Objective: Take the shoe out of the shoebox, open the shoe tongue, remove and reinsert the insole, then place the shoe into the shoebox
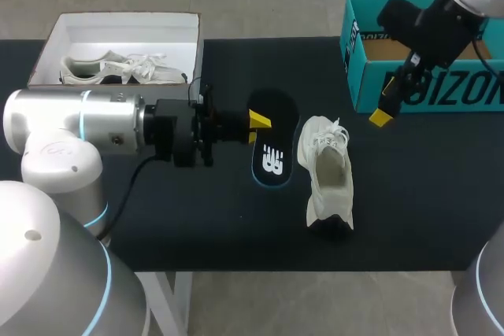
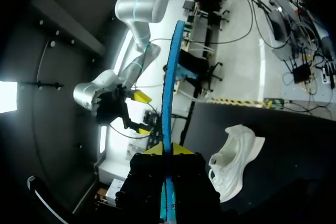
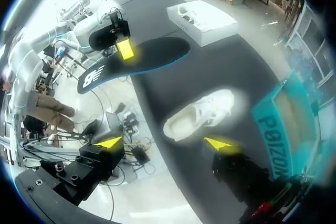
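The insole is pinched between the narrowly set fingers of the left gripper, beside the shoe lying on the table. The right gripper is spread wide, empty, near the teal shoebox.

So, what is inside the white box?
White laced footwear lies against the near wall of the white box; one shoe or two, I cannot tell. The floor under it is covered.
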`<state>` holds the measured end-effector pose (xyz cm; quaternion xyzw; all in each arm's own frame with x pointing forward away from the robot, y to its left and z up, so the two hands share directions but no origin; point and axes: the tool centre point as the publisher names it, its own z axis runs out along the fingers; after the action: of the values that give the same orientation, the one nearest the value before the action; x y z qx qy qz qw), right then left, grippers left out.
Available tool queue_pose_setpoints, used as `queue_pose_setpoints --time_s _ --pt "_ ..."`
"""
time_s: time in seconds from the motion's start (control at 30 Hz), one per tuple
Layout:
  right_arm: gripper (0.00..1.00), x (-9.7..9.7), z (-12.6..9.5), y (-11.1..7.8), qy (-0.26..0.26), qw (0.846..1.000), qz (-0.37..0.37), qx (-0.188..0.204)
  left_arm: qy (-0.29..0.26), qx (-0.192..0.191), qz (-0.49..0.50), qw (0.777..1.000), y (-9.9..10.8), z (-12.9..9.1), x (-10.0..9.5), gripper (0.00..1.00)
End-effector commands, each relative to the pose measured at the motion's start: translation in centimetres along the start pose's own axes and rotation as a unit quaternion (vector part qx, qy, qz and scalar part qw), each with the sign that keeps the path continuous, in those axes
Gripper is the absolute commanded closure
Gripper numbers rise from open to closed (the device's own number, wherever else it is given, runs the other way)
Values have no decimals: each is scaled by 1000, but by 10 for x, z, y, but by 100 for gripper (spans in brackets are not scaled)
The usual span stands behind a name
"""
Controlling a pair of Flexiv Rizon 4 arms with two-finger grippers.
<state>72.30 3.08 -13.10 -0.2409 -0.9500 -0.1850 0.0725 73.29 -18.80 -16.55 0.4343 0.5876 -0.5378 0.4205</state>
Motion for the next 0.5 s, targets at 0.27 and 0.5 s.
queue_pose_setpoints --time_s 0.27,0.5 --pt "0 -8 2 -33 -35 999 24 26 1 0 0 1000 1 1 0 100" --pt "0 -19 -5 -64 -38 999 6 9 1 0 0 1000 1 1 0 100"
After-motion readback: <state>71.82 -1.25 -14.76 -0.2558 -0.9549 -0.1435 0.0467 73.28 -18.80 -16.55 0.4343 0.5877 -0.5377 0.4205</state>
